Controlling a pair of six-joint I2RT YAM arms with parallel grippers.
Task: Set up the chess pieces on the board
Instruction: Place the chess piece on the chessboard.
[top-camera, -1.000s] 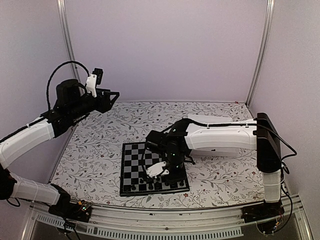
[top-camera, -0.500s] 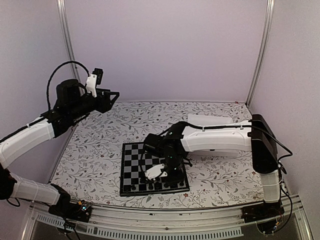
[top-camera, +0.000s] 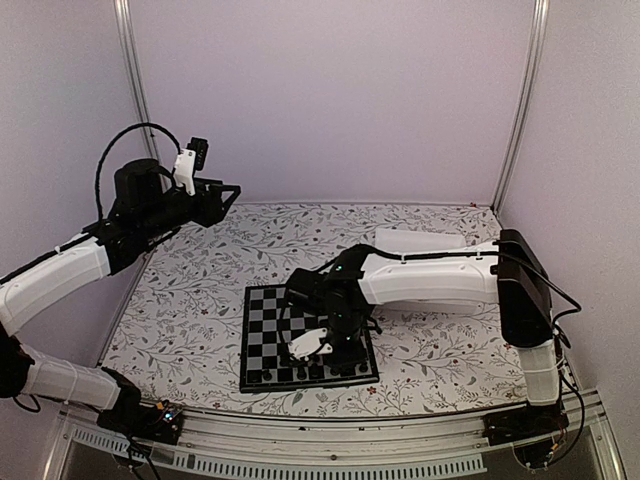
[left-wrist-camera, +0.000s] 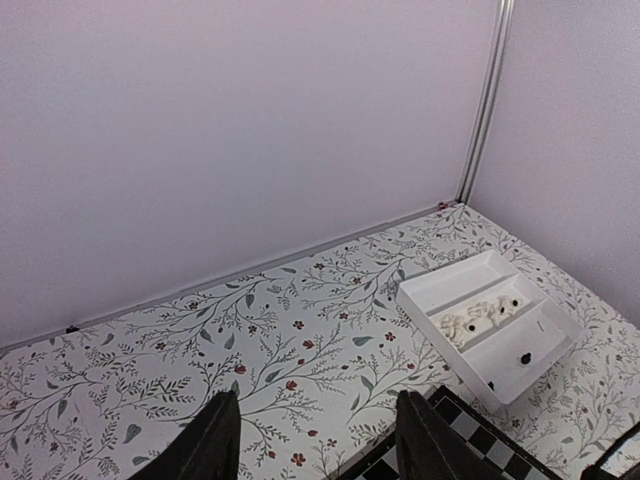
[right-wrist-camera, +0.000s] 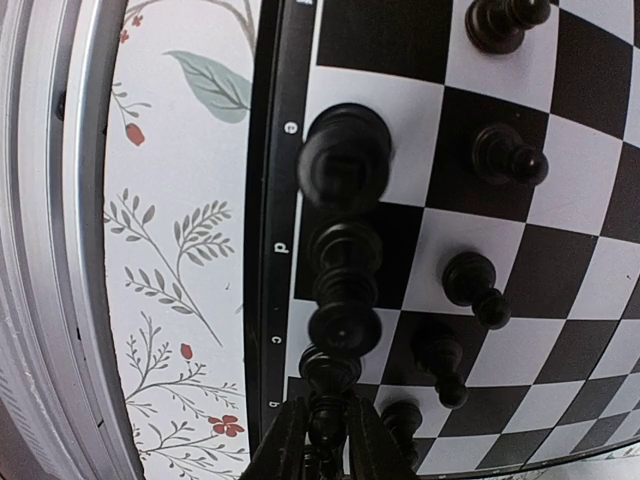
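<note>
We record right arm shifted slightly leftward over board (right-wrist-camera: 283, 180). Right gripper (right-wrist-camera: 325, 425) part open around black piece (right-wrist-camera: 326, 408), which we judge extends edge row ahead of its fingertips. Left gripper (left-wrist-camera: 320, 440) apart, empty, parked high and away.

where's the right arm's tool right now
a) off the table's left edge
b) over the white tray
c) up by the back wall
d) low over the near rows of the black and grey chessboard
d: the right tool is low over the near rows of the flat black and grey checked chessboard, fingers either side of a small black chess piece, well clear of the white rectangular tray.
</note>
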